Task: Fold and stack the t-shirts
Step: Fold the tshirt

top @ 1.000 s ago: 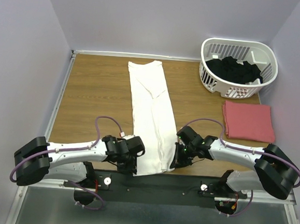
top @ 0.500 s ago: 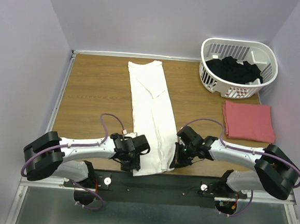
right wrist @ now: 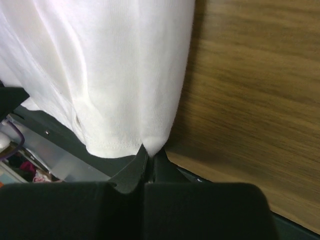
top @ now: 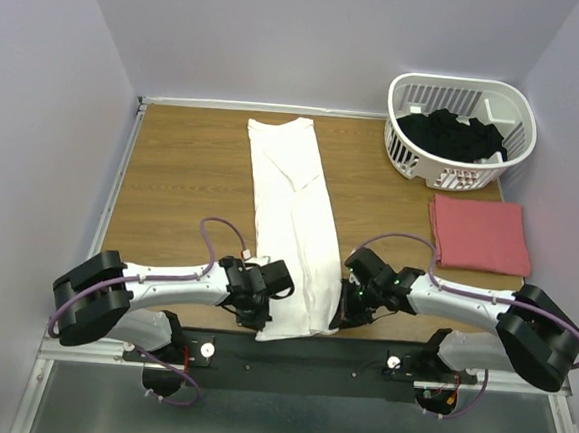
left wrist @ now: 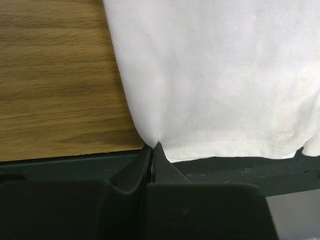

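A white t-shirt (top: 291, 217) lies folded into a long narrow strip down the middle of the table, its hem hanging over the near edge. My left gripper (top: 257, 318) is shut on the hem's near left corner, where the white cloth (left wrist: 215, 75) bunches into the pinch of the left gripper (left wrist: 153, 148). At the near right corner my right gripper (top: 340, 318) is shut on the hem too, with the cloth (right wrist: 115, 70) gathered into the pinch of the right gripper (right wrist: 151, 150). A salmon-red t-shirt (top: 479, 233) lies folded flat at the right.
A white slatted basket (top: 403, 151) holding dark clothes stands at the back right corner. The black base rail (top: 298, 358) runs along the table's near edge under the hem. Purple walls close in the table on three sides.
My left gripper moved right to the hem's left corner and closed on it. The right gripper kept its hold and barely shifted.
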`<state>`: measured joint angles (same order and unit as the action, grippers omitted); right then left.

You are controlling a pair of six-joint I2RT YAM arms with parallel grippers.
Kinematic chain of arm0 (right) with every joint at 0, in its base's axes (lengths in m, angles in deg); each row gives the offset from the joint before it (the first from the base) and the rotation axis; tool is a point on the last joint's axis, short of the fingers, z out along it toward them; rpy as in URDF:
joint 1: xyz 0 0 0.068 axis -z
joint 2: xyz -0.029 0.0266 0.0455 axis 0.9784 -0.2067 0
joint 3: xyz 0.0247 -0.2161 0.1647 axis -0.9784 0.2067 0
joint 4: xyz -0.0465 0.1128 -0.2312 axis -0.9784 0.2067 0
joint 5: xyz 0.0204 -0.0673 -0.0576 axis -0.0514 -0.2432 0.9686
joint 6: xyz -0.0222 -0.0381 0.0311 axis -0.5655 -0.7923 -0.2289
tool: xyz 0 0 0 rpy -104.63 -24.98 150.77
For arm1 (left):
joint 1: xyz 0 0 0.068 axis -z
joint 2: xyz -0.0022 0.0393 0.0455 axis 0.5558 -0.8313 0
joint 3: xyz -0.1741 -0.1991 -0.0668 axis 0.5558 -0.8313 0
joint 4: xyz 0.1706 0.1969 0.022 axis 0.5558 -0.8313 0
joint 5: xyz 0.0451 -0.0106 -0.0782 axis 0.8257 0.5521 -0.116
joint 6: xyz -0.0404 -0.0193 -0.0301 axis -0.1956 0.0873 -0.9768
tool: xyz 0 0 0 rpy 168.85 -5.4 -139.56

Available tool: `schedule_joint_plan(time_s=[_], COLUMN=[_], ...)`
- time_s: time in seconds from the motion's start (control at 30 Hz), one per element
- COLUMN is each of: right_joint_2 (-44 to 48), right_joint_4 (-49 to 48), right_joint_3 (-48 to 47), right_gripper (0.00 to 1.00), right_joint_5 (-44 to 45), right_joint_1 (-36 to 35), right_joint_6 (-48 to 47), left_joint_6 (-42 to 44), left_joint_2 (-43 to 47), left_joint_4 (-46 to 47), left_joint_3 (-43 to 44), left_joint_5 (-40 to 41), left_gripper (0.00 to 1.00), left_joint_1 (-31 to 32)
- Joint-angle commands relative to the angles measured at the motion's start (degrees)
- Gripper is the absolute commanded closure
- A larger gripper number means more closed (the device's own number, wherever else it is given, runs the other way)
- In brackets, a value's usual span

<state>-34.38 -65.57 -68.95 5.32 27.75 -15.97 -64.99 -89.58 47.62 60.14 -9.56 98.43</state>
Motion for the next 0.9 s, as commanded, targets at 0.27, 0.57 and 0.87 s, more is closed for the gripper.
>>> schedule_joint_plan(time_s=[0.27,0.57,0.87], right_joint_2=[10.2,-2.5,-20.3], right_joint_4=[10.7,13.5,13.5], right_joint_3=[-0.4,-18.9,-39.2], right_gripper=[1.0,0.99,1.0], right_joint_5=[-5.1,3.2,3.6], right_joint_1=[-1.4,12.3,21.4], right_joint_6=[0.6,-11.1,-24.4], left_joint_6=[1.2,21.9,33.9], left_joint_2=[10.4,10.1,-5.1], left_joint_4=[-3.4,4.0,14.7], left_joint_3=[-2.1,4.7,16.6], left_joint_5=[-4.8,-1.4,1.0], left_gripper=[1.0,1.0,1.0], left_joint_1=[3.5,-24.6,-38.3])
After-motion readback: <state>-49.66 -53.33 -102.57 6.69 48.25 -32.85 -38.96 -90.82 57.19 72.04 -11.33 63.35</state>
